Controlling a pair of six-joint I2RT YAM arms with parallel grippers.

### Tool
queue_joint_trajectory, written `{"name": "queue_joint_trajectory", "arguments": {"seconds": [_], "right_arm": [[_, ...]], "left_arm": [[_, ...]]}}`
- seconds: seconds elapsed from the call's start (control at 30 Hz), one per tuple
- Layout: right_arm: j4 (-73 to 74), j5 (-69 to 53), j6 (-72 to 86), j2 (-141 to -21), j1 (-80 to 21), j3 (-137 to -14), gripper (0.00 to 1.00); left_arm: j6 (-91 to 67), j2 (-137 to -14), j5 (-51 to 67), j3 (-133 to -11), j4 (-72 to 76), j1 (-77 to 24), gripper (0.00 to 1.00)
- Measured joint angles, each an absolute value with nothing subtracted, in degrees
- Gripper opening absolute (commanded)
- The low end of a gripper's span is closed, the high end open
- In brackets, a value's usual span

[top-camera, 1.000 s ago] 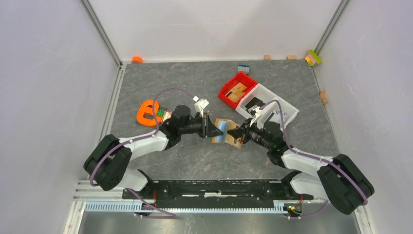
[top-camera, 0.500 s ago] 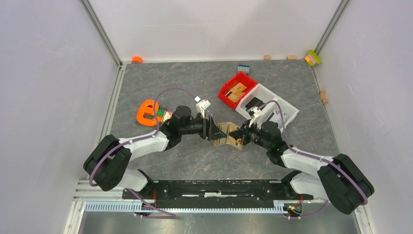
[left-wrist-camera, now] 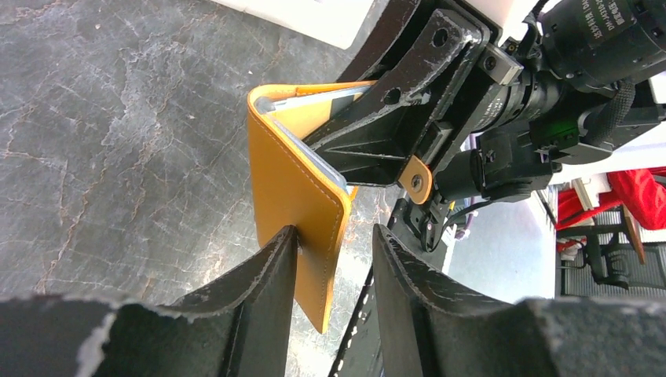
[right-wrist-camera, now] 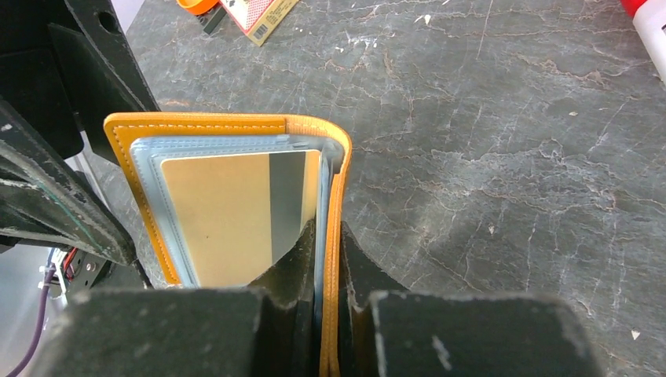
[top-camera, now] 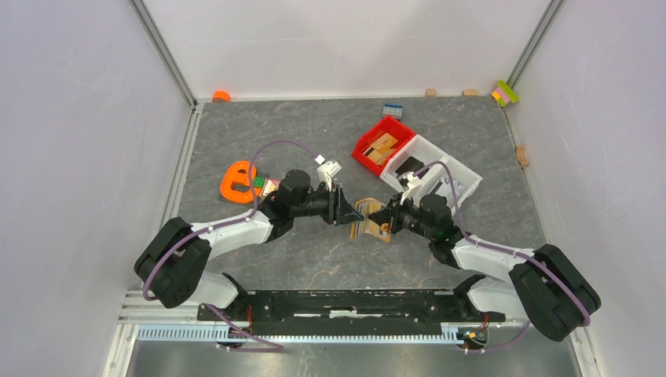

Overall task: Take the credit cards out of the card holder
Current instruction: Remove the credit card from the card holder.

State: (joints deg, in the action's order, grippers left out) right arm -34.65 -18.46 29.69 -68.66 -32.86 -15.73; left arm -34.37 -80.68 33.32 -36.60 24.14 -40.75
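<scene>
The orange card holder (top-camera: 367, 221) is held on edge between both grippers at mid-table. In the right wrist view its open inside (right-wrist-camera: 236, 126) shows pale blue lining and a tan credit card (right-wrist-camera: 220, 212) with a grey stripe in a slot. My right gripper (right-wrist-camera: 330, 236) is shut on one flap; it also shows in the top view (top-camera: 383, 217). My left gripper (left-wrist-camera: 334, 236) is open, with the other orange flap (left-wrist-camera: 294, 181) between its fingers, touching one finger. A pinkish-red card (top-camera: 269, 187) lies by the orange ring.
An orange ring-shaped object (top-camera: 238, 182) lies left of the left arm. A red bin (top-camera: 382, 145) with tan cards and a white bin (top-camera: 440, 169) stand behind the right arm. Small blocks lie along the back wall.
The holder lay more open with its blue lining facing up; now it is folded and raised on edge, showing orange from above. The left gripper has hardly moved.
</scene>
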Motion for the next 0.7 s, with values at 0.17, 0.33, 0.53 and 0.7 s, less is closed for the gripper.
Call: {"name": "queue_joint_trajectory", "arguments": {"seconds": [0.17,0.33,0.53,0.7], "right_arm": [[-34.8,-19.2,29.8,-68.8,-32.8,-15.7,0.0],[-35.0,-19.5,29.8,-69.0,-32.8,-15.7,0.0],[-35.0,-19.5,29.8,-69.1,-32.8,-15.7,0.0],[-35.0,-19.5,29.8,-69.1,-32.5,-15.7,0.0]], "left_arm": [[-33.9,-80.7,33.0,-36.8,22.8,-40.8,0.29],[-33.4,-80.7,32.9,-37.0,22.6,-40.8,0.25],[-33.4,-80.7,32.6,-37.0,22.4,-40.8,0.17],[-33.3,-80.7,31.7,-37.6,21.4,-40.8,0.14]]}}
